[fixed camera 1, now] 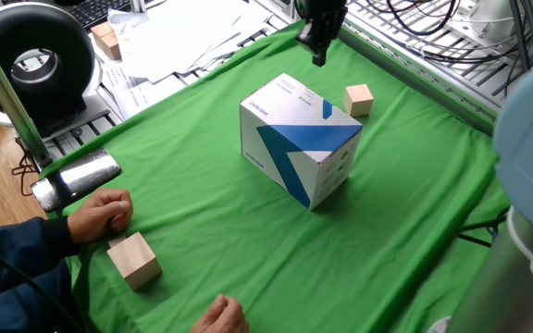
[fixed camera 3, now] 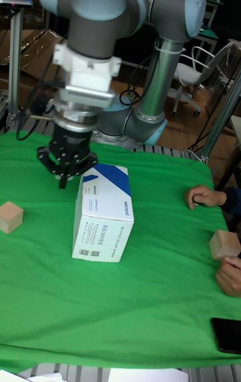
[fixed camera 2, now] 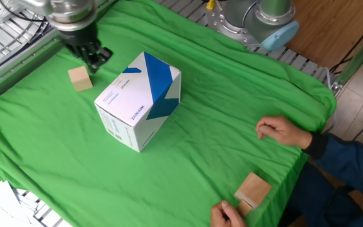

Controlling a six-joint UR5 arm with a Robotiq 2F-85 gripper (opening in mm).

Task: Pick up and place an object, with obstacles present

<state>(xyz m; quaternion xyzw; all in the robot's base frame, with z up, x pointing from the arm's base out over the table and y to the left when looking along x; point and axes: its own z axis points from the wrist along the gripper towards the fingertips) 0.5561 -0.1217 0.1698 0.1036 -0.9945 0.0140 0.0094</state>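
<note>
The small tan wooden cube (fixed camera 1: 359,99) (fixed camera 2: 80,78) (fixed camera 3: 10,216) rests on the green cloth, beyond the big white-and-blue box (fixed camera 1: 299,139) (fixed camera 2: 137,101) (fixed camera 3: 104,211). My gripper (fixed camera 1: 319,58) (fixed camera 2: 95,62) (fixed camera 3: 63,179) hangs above the cloth by the box's far corner. It is close to the cube but apart from it, and higher. Its fingers look pressed together with nothing between them.
A larger pale wooden block (fixed camera 1: 134,260) (fixed camera 2: 253,189) (fixed camera 3: 224,244) lies at the cloth's edge between a person's hands (fixed camera 1: 100,215) (fixed camera 2: 282,131). Papers and another block (fixed camera 1: 106,39) lie off the cloth. A metal rail (fixed camera 2: 11,60) borders the cube's side. A phone (fixed camera 3: 227,335) lies near the front edge.
</note>
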